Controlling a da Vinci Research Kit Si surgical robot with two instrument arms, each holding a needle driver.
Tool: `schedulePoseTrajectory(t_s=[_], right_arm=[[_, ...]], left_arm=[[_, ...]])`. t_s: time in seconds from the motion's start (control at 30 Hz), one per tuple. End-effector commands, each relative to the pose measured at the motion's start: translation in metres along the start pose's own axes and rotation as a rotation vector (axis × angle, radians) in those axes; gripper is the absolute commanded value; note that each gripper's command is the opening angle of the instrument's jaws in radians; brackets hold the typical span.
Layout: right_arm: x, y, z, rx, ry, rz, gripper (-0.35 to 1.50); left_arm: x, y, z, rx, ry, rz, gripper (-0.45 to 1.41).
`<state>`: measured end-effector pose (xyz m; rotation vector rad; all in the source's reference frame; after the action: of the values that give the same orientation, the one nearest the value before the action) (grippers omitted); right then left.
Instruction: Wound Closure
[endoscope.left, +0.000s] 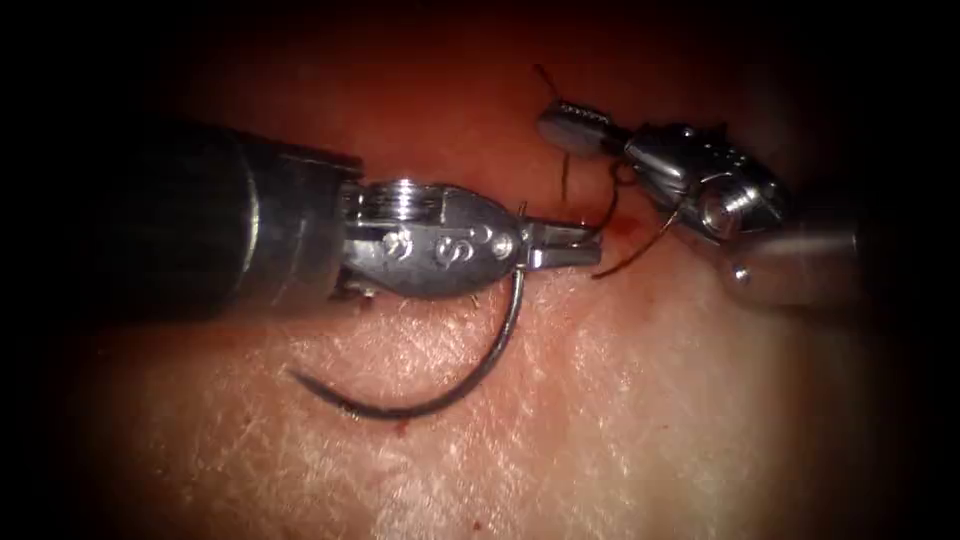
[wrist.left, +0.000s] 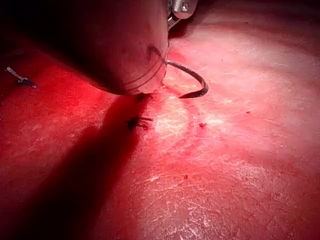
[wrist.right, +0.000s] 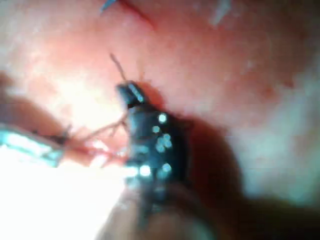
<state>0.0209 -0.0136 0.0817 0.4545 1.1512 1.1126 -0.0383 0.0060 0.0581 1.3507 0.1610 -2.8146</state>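
Dark vignetted edges, glare on tissue (endoscope.left: 620, 400) — right wrist view blurred, overexposed

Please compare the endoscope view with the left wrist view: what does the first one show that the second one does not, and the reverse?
The endoscope view adds the left tool with its jaws shut on the needle near its tail end, and the right tool, its jaws seemingly shut on the thread.

The left wrist view adds a dark stitch with cut ends of thread standing up from the tissue.

Both views share the needle, its curve and tip lying free over the tissue and not in it, the left arm's shaft and the tissue itself.
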Motion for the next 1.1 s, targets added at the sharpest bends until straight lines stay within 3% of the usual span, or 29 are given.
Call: schedulePoseTrajectory(t_s=[0.03, 0.23, 0.3, 0.37, 0.5, 0.6, 0.8, 1.1], right_arm=[[-0.0005, -0.0004, 0.0004, 0.008, -0.006, -0.021, -0.35], [0.0003, -0.003, -0.0016, -0.022, 0.027, -0.106, -0.35], [0.0006, -0.0041, -0.0022, -0.03, 0.045, -0.141, -0.35], [0.0012, -0.0064, -0.0034, -0.056, 0.066, -0.225, -0.35], [0.0018, -0.0083, -0.0042, -0.07, 0.098, -0.287, -0.35], [0.0015, -0.0095, -0.0044, -0.096, 0.113, -0.335, -0.35], [-0.0005, -0.0116, -0.0054, -0.176, 0.123, -0.432, -0.35], [-0.0045, -0.0117, -0.0064, -0.189, 0.068, -0.495, -0.35]], left_arm=[[-0.0003, -0.0001, 0.0006, 0.006, -0.004, -0.005, -0.45], [-0.0025, -0.0016, -0.001, 0.02, -0.029, -0.058, -0.45], [-0.0037, -0.0028, -0.0025, 0.03, -0.039, -0.088, -0.45], [-0.0059, -0.0059, -0.0059, 0.056, -0.068, -0.123, -0.45], [-0.0079, -0.008, -0.0077, 0.068, -0.086, -0.141, -0.45], [-0.0091, -0.0095, -0.008, 0.079, -0.096, -0.163, -0.45], [-0.0101, -0.0158, -0.0082, 0.091, -0.108, -0.196, -0.45], [-0.01, -0.0229, -0.0059, 0.119, -0.129, -0.234, -0.45]])
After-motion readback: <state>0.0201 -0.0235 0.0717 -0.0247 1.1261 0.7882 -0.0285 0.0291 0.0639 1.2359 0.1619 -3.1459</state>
